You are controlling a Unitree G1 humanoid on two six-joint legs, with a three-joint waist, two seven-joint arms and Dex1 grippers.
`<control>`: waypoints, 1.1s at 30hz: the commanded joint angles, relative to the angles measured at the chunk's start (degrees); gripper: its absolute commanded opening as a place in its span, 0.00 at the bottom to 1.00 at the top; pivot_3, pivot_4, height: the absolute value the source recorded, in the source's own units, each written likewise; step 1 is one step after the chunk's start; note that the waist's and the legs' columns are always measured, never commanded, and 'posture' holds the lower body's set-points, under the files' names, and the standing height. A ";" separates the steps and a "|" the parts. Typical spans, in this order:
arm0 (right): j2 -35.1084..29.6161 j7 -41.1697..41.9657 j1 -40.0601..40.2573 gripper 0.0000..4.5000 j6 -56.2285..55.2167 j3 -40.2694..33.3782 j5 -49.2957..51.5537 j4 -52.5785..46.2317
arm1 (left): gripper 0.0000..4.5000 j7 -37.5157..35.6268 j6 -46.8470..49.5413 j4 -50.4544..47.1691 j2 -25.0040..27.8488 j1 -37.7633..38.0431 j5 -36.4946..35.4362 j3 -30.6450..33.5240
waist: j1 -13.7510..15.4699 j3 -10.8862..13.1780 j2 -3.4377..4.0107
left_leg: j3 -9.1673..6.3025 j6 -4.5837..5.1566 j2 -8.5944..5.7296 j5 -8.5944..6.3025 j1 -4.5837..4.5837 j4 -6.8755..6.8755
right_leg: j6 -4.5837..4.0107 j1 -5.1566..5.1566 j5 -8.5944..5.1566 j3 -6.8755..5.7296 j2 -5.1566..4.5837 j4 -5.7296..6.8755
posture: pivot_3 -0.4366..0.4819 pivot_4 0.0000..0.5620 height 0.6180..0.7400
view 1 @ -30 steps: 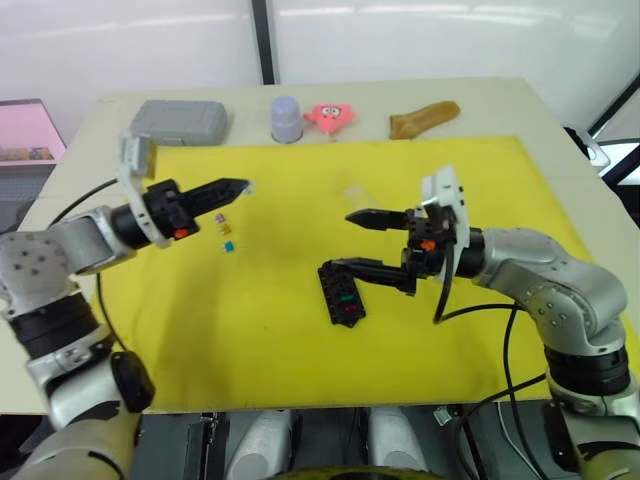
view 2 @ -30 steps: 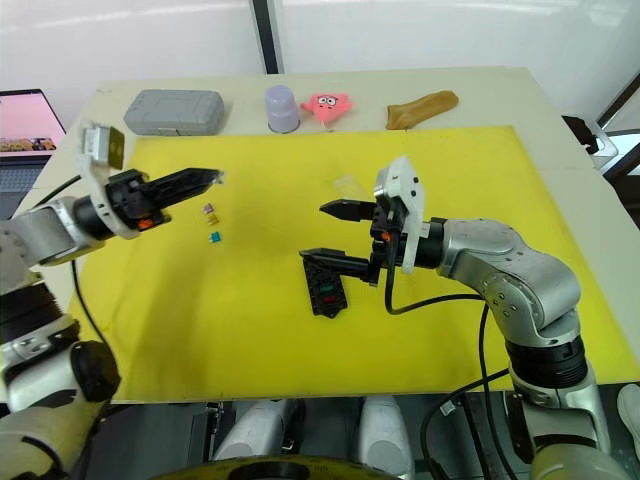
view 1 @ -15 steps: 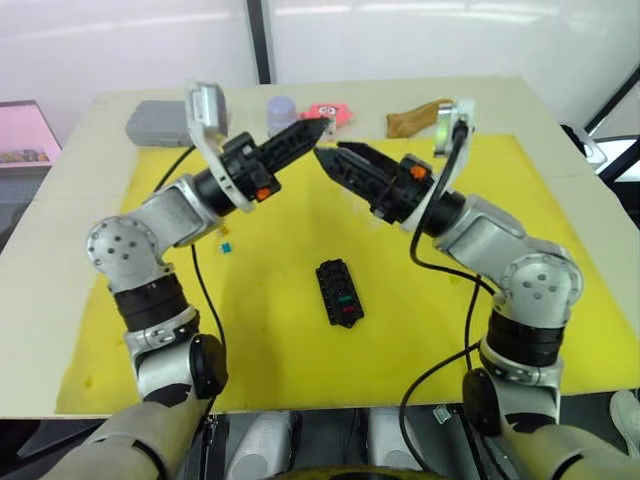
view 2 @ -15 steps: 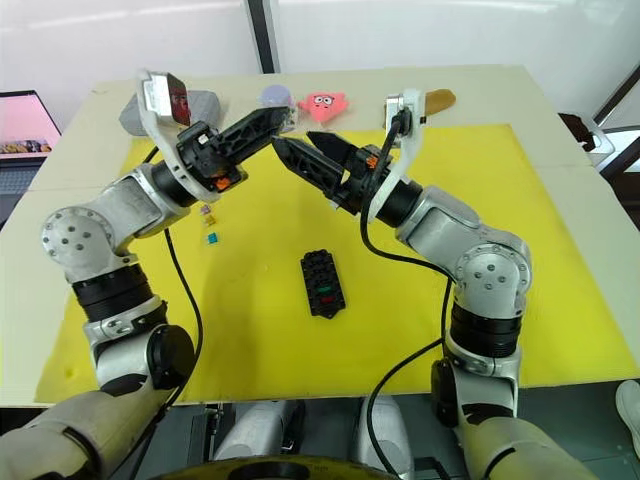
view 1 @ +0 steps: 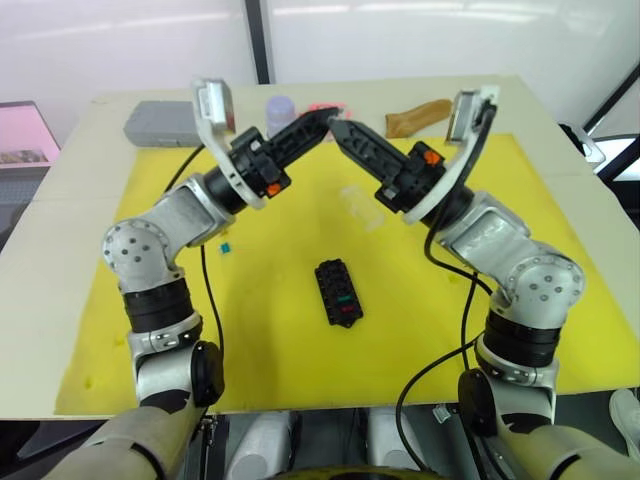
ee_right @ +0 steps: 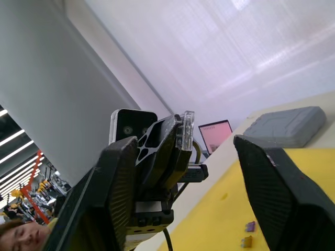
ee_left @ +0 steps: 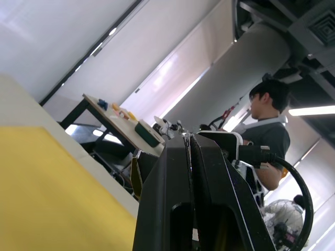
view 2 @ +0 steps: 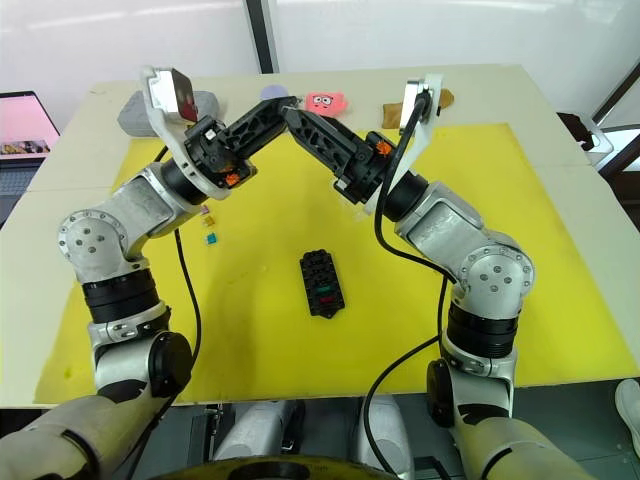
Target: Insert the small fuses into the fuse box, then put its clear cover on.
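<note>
The black fuse box [view 1: 340,292] lies on the yellow mat [view 1: 500,330] with a green and a red fuse in its slots. Loose small fuses [view 2: 212,238] lie to its left. The clear cover [view 1: 360,205] rests on the mat beyond the box. Both arms are raised and meet high over the mat's far half. My left gripper [view 1: 322,118] is shut on a small whitish fuse [ee_right: 186,130]. My right gripper [ee_right: 183,141] is open, and its fingers stand on either side of the left gripper's tip.
On the bare table behind the mat are a grey case [view 1: 160,122], a purple cup [view 1: 281,106], a pink toy [view 2: 323,102] and a brown object [view 1: 420,117]. A laptop [view 2: 25,140] sits off the table's left. A person [ee_left: 269,130] stands in the background.
A second ago both grippers were lower than now, but well above the mat, the right by the fuse box. They have swung up and inward, and the tips have closed in on each other.
</note>
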 commanded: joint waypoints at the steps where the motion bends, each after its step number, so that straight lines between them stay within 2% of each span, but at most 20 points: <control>1: -0.19 -0.51 -0.83 0.71 -1.88 -0.01 2.44 -1.42 | 0.00 -0.88 -1.70 -0.43 1.14 -0.18 -2.19 -0.60 | 0.06 0.00 0.00 | 0.00 0.00 0.00 0.00 0.00 0.00 | 0.00 0.00 0.00 0.00 0.00 0.00 | 0.48 0.27 1.00; 9: -1.73 -0.78 -0.25 0.71 -3.11 0.59 2.93 -1.20 | 0.00 -1.03 -3.37 -0.65 2.29 0.67 -3.12 -2.16 | 0.09 0.00 0.00 | 0.00 0.00 -0.01 0.00 0.00 0.01 | 0.00 0.00 0.00 0.00 0.00 0.00 | 0.48 0.27 1.00; 11: -2.18 -0.68 -0.04 0.60 -3.38 1.02 2.15 -1.26 | 0.00 -0.98 -3.71 -0.68 2.48 0.86 -3.52 -2.41 | 0.12 0.00 0.00 | 0.00 0.00 -0.01 0.00 0.00 0.01 | 0.00 0.00 0.00 0.00 0.00 0.00 | 0.48 0.27 1.00; 13: -2.29 -0.70 0.03 0.43 -3.65 1.47 2.07 -1.31 | 0.00 -0.96 -3.96 -0.72 2.60 1.02 -3.76 -2.64 | 0.08 0.00 0.00 | 0.00 0.00 -0.01 0.00 0.00 0.01 | 0.00 0.00 0.00 0.00 0.00 0.00 | 0.48 0.27 1.00; 24: -2.38 -1.01 -0.42 0.43 -5.32 2.42 3.35 -1.88 | 0.00 -1.62 -5.61 -1.31 3.26 1.94 -4.09 -3.91 | 0.11 0.00 0.00 | 0.01 0.00 0.00 0.00 0.00 0.01 | 0.00 0.00 0.00 0.00 0.00 -0.01 | 0.48 0.27 1.00; 27: -2.77 -1.32 -0.22 0.25 -5.30 2.61 3.58 -1.90 | 0.00 -1.46 -5.85 -1.45 3.12 2.05 -4.22 -4.25 | 0.12 0.00 0.00 | 0.01 0.00 0.00 0.00 0.00 0.01 | 0.00 0.00 0.00 0.01 0.00 -0.01 | 0.48 0.27 1.00; 29: -2.99 -1.28 -0.11 0.04 -5.19 2.91 3.55 -2.24 | 0.00 -1.41 -6.00 -1.42 2.88 2.24 -4.22 -4.52 | 0.12 0.00 0.00 | 0.01 0.00 -0.01 0.00 0.00 0.01 | 0.00 0.00 0.00 0.00 0.00 -0.01 | 0.48 0.27 1.00; 30: -3.09 -1.39 -0.06 0.01 -5.11 3.07 3.50 -2.40 | 0.00 -1.28 -6.07 -1.30 2.83 2.33 -4.35 -4.61 | 0.10 0.00 0.00 | 0.01 0.00 -0.01 0.00 0.00 0.01 | 0.00 0.00 0.00 0.01 0.00 -0.01 | 0.48 0.27 1.00; 33: -3.24 -1.73 0.11 0.01 -5.15 3.25 3.60 -2.65 | 0.00 -1.07 -6.32 -1.07 2.95 2.43 -4.77 -4.87 | 0.11 0.00 0.00 | 0.01 0.00 0.00 0.00 0.00 0.01 | 0.00 0.00 0.00 0.01 0.00 -0.01 | 0.48 0.27 1.00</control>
